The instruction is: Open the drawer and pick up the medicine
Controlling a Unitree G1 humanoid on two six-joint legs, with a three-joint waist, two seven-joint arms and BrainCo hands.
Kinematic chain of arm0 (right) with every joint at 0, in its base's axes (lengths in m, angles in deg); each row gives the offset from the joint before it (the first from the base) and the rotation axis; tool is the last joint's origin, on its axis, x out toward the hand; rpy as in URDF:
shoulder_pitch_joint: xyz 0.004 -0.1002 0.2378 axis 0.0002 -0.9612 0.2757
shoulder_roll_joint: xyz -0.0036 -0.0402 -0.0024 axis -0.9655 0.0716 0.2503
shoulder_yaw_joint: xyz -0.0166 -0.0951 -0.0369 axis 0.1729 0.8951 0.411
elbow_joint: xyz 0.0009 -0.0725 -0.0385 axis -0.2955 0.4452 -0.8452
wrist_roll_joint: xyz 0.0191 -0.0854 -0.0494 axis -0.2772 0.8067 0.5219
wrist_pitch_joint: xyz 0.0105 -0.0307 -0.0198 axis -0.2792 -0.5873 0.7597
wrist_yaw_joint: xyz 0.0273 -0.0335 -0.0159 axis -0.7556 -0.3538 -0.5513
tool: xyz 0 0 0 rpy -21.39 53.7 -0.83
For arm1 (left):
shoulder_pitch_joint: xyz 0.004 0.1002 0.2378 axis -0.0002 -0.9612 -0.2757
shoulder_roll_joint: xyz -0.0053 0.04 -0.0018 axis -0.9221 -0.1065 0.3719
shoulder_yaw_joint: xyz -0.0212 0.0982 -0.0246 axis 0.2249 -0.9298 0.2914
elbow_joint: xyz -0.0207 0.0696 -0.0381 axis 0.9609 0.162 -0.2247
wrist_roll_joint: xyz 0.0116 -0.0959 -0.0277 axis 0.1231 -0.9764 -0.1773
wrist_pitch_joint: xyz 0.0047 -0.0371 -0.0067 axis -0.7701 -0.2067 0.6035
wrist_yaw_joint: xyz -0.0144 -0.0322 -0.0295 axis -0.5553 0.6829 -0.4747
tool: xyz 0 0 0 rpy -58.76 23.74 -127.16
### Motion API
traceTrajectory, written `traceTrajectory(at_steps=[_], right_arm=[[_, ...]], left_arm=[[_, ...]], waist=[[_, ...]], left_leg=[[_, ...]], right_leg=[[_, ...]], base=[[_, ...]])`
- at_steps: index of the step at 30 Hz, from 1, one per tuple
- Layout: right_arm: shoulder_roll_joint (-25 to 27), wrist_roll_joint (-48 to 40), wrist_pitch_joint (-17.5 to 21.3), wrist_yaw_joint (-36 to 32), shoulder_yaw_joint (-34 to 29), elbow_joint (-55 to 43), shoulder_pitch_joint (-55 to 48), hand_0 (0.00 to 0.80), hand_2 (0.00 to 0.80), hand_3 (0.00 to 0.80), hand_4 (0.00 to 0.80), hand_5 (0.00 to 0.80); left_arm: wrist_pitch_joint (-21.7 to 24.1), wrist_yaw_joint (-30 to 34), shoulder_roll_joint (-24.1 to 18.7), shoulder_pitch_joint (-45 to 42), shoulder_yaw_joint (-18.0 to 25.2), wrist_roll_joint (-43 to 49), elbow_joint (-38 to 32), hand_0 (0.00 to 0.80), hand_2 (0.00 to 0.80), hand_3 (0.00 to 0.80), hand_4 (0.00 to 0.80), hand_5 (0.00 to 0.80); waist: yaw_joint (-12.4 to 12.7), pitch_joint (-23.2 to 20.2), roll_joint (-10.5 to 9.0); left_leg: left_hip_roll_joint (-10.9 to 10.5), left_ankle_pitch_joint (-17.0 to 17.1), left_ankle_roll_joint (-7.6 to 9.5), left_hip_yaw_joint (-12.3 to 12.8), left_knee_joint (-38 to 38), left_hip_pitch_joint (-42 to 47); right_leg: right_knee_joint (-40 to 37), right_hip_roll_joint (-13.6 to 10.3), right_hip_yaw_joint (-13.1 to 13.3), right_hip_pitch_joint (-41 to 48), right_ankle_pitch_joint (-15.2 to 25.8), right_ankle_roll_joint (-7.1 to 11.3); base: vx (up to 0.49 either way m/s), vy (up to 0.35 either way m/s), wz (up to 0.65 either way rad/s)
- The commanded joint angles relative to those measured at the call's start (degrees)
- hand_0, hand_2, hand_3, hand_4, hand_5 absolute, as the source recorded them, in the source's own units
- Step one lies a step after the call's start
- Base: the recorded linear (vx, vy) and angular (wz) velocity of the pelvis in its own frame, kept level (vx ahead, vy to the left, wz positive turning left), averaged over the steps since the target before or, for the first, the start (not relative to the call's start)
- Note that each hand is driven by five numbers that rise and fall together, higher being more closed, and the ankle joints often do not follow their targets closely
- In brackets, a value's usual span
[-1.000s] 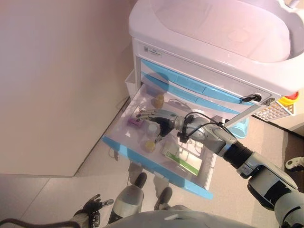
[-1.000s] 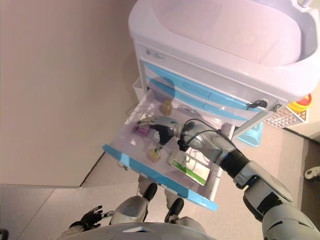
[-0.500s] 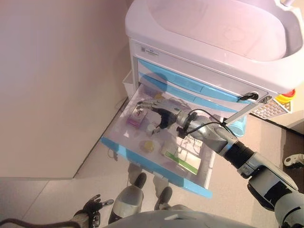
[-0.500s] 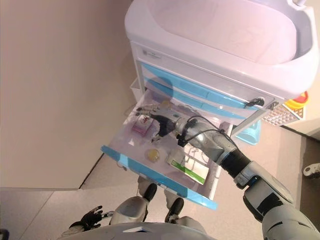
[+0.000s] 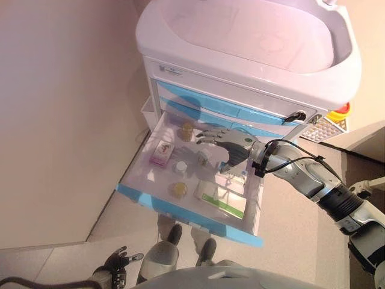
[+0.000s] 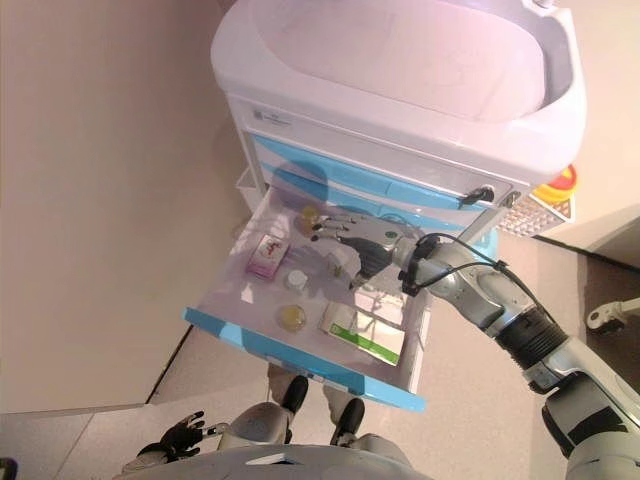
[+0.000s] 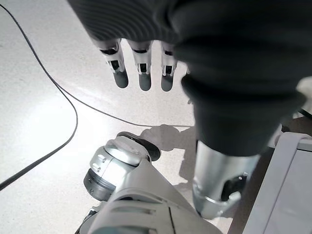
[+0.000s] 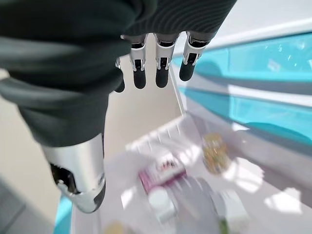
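While the drawer (image 5: 180, 208) is standing open, the right hand (image 5: 227, 141) is hovering over its medicine, fingers spread, holding nothing; the left hand (image 5: 116, 263) is hanging relaxed by the floor

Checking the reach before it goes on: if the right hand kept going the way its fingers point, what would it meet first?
Probably the amber bottle at the drawer's back; the right hand's open fingers aim at it, though depth is unclear.

Drawer (image 5: 180, 208) pulled open, blue front; inside: pink med box (image 5: 160, 152), bottles, green-white box (image 5: 220, 200).
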Motion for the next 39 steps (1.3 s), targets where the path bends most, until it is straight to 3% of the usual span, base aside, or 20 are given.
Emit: traceTrajectory(at_steps=[1, 3, 13, 23, 39], right_arm=[[0.1, 2.5, 4.8, 0.8, 4.4, -2.9, 4.0, 0.0, 0.0, 0.0, 0.0, 0.0], [0.5, 4.2, 7.1, 0.7, 6.1, -3.1, 5.3, 0.0, 0.0, 0.0, 0.0, 0.0], [0.4, 5.9, 7.7, 4.3, 9.6, -2.0, 8.2, 0.0, 0.0, 0.0, 0.0, 0.0], [-5.3, 10.3, 6.9, 8.6, 11.7, 5.5, 9.3, 0.0, 0.0, 0.0, 0.0, 0.0], [-11.9, 13.9, 6.0, 9.0, 16.3, 15.6, 10.2, 0.0, 0.0, 0.0, 0.0, 0.0]], left_arm=[[0.2, -0.2, -2.2, 0.5, -1.0, 0.7, 1.6, 0.0, 0.0, 0.0, 0.0, 0.0], [0.1, -0.2, -2.5, 0.8, -1.2, 0.7, 1.4, 0.0, 0.0, 0.0, 0.0, 0.0], [-0.1, 0.2, -3.1, 0.9, -1.6, 1.7, 0.9, 0.0, 0.0, 0.0, 0.0, 0.0], [-0.2, 0.3, -2.8, 1.6, -2.7, 1.9, 0.1, 0.0, 0.0, 0.0, 0.0, 0.0], [-0.3, 0.7, -3.0, 2.2, -3.8, 2.3, -0.6, 0.0, 0.0, 0.0, 0.0, 0.0]], waist=[[0.9, 0.1, -1.78], [1.2, 0.4, -1.91], [2.3, 0.8, -1.95], [3.6, 1.3, -1.24], [5.6, 1.7, -0.48]], left_leg=[[-1.3, -2.9, -0.97, 1.3, -2.2, -0.1], [-1.3, -2.9, -0.96, 1.0, -2.3, -0.2], [-1.5, -2.6, -1.21, -0.1, -2.4, -0.8], [-1.6, -2.3, -1.37, -1.0, -2.3, -1.4], [-2.0, -1.7, -1.45, -2.8, -2.4, -2.5]], right_leg=[[5.9, 0.6, 1.2, 1.0, -5.4, 2.44], [5.8, 0.6, 1.2, 1.0, -5.4, 2.44], [5.5, 0.7, 0.4, 1.0, -5.6, 2.45], [5.5, 0.5, -0.8, 0.9, -5.7, 2.38], [5.5, 0.1, -2.7, 0.5, -5.7, 2.29]], base=[[0.0, 0.0, 0.0], [-0.024, -0.034, 0.0], [-0.001, -0.003, 0.0], [-0.001, 0.0, 0.04], [0.003, 0.001, 0.06]])
